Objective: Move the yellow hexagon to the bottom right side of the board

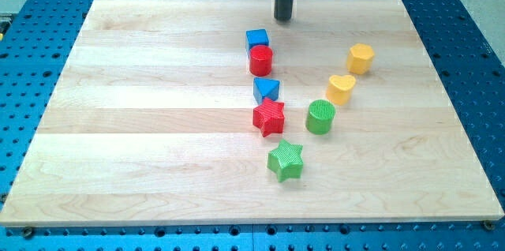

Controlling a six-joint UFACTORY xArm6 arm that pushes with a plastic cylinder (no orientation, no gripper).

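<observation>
Blocks sit clustered at the middle of the pale wooden board [158, 125] that you see laid over a blue perforated table [473, 61]. Take the green ribbed cylinder [320, 116] as your landmark. The yellow hexagon block [360, 58], the one you are asked to move, stands up and to the view's right of that cylinder, in the upper right part of the board and well away from the bottom right side. Between the two, just above and right of the cylinder, lies the yellow heart-shaped block [341, 89], close to the cylinder but apart from the hexagon. Left of the cylinder you find the red star block [269, 117], with the blue triangular block [266, 89] touching or almost touching its upper edge. Farther up and left of the cylinder, the red cylinder block [261, 60] sits against the blue cube [257, 39] behind it. Below and left of the cylinder rests the green star block [286, 161], on its own. My tip [283, 19] stands near the board's top edge, far above the cylinder and slightly to its left, just up and right of the blue cube, touching no block. The arm carries a plain dark rod, so you have no jaws to read as apart or together.
</observation>
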